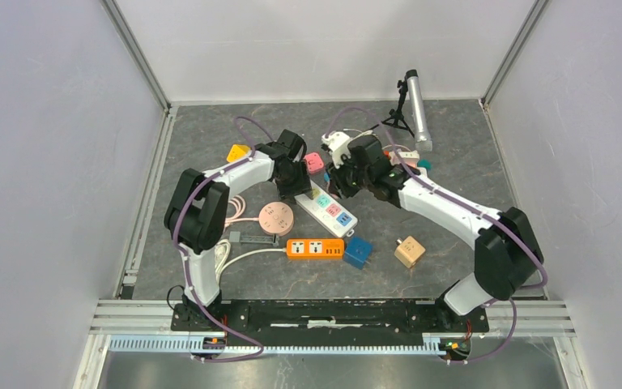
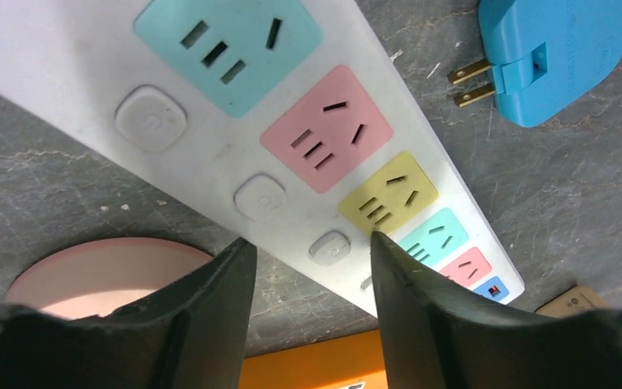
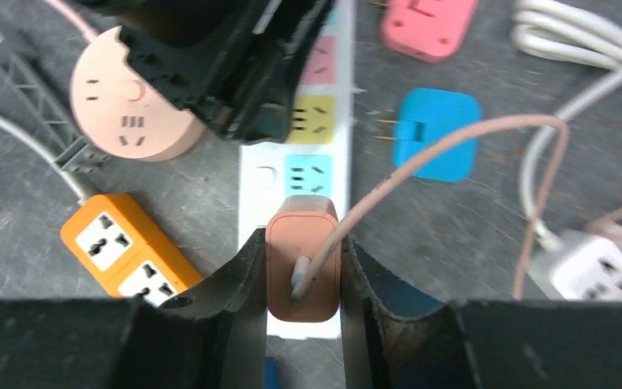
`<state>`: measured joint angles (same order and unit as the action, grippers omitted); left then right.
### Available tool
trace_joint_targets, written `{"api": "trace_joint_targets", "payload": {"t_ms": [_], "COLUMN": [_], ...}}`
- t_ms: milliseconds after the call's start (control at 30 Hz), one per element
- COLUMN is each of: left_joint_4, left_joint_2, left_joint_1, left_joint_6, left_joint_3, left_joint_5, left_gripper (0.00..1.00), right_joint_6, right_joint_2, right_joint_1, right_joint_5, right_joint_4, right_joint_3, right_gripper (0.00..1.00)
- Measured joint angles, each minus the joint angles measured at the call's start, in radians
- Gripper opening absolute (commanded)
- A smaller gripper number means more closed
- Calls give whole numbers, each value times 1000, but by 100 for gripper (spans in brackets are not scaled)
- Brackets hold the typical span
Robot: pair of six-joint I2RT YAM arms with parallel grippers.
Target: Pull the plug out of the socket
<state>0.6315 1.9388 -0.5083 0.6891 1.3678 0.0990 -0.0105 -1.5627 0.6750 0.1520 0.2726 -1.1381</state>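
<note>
Right fingers point(image 3: 235, 300) clamp plug point(image 3: 287, 243); left fingers point(image 2: 421, 308), nine o'clock of it, half-open.
Strip point(image 2: 210, 138) seems unpinned; may lift too.

The grey, veined counter point(image 1: 453, 162) carries a white strip point(image 1: 328, 209) near its middle. A round pink socket point(image 1: 276, 217) lies just left of it. Nearer lie an orange strip point(image 1: 315, 249), a blue cube point(image 1: 358, 251) and a tan cube point(image 1: 409, 251). Farther back are a yellow cube point(image 1: 238, 152) and a tripod point(image 1: 398, 120).
</note>
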Motion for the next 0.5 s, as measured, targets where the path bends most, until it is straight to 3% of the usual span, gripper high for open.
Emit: {"api": "trace_joint_targets", "payload": {"t_ms": [167,500], "left_joint_4": [-18,-45], "left_joint_2": [0,-72], "left_joint_1": [-3,-4], "left_joint_6": [-44,-88], "left_joint_3": [0,0], "left_joint_5": [19,30], "left_gripper": [77,91], "right_joint_6": [-16,-73], "right_joint_2": [42,178], "right_joint_1": [-72,-135], "right_joint_5": [-71,-143], "right_joint_4": [116,381], "right_joint_3": [-30,61], "right_gripper": [2,10]}}
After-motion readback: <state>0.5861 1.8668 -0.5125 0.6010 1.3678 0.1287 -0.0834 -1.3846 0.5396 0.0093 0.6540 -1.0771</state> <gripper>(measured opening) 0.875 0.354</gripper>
